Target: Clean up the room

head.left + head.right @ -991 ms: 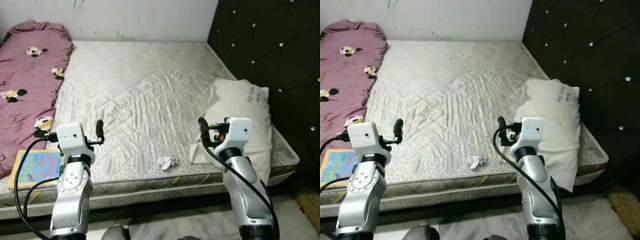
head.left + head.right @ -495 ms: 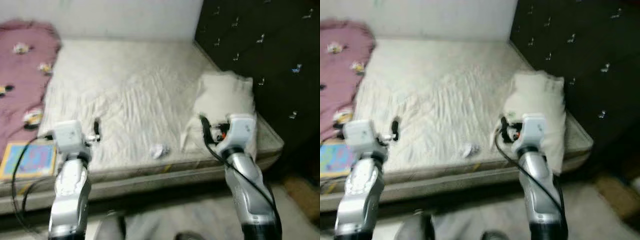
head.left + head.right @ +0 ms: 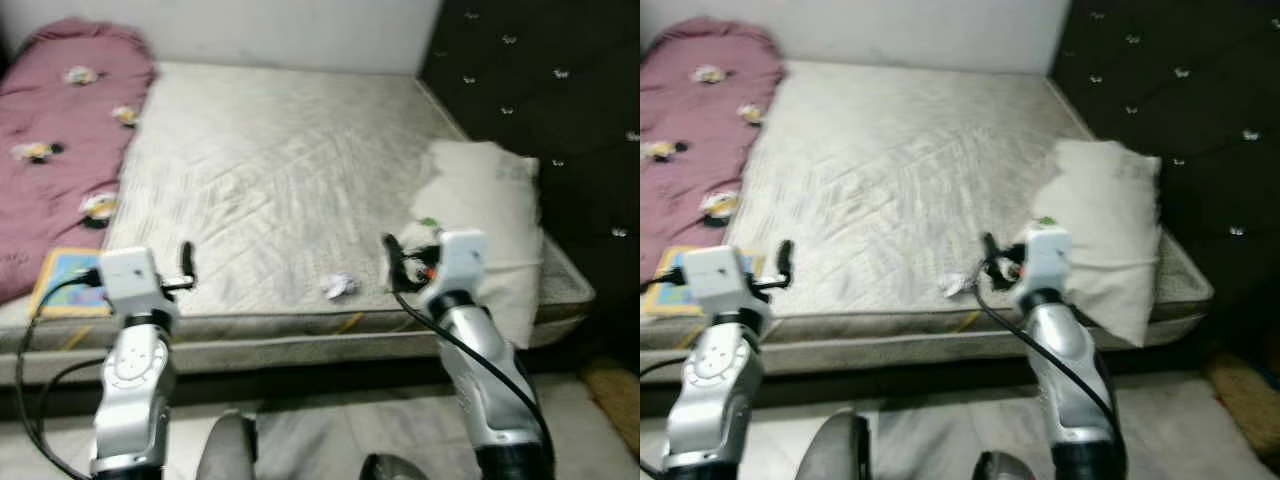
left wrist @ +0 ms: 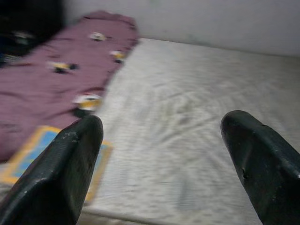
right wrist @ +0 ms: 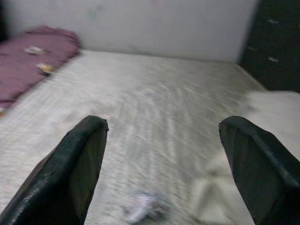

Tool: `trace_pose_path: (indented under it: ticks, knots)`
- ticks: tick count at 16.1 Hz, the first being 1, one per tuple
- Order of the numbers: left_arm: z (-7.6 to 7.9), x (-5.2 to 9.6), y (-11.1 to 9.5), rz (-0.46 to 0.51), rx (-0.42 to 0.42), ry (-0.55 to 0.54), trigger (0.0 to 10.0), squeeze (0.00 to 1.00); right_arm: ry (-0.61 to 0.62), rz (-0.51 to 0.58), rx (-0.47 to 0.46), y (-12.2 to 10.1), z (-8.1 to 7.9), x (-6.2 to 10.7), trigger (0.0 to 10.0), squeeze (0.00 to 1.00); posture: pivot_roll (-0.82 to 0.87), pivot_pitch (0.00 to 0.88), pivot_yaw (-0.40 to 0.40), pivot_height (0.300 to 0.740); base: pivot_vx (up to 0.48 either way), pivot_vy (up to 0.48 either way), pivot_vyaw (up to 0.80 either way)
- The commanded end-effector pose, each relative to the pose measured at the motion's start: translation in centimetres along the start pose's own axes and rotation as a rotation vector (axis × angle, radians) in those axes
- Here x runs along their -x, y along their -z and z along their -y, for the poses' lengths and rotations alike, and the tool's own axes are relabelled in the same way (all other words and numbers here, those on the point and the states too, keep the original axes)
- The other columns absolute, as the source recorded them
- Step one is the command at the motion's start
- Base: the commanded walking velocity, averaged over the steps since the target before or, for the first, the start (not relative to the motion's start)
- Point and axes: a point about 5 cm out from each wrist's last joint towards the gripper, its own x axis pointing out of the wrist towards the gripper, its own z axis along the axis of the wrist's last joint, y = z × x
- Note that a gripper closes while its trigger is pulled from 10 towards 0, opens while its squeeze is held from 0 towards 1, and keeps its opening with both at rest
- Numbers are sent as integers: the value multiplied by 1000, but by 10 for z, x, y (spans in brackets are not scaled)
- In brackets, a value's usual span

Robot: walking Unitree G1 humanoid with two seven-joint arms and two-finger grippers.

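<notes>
A bare quilted mattress [image 3: 270, 170] in a pale grey-white takes up most of the room ahead, its front edge showing a thin band of piping above a dark gap. Behind it runs a plain white wall [image 3: 270, 30]. Along the right side stands a black tufted headboard [image 3: 540, 80] studded with small shiny buttons. The floor [image 3: 320, 440] below the bed is pale and smooth, with a brown mat [image 3: 615, 400] at the far right corner. Light is even and soft, and the whole view is slightly blurred.
</notes>
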Motion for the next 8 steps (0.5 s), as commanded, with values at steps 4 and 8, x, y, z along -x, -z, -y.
trace_pose_path:
  ticks: [4, 8]
  knots:
    - [7, 6, 1, -3, 17, 19, 10000, 0, -11, -55, 24, 9, 6, 6, 10000, 0, -11, 0, -71, 675, 297, 0, 100]
    - [8, 10, 5, -22, 21, 33, 10000, 0, 23, -90, 22, 17, 10, 12, 10000, 0, -16, 0, -63, 675, 304, 0, 0]
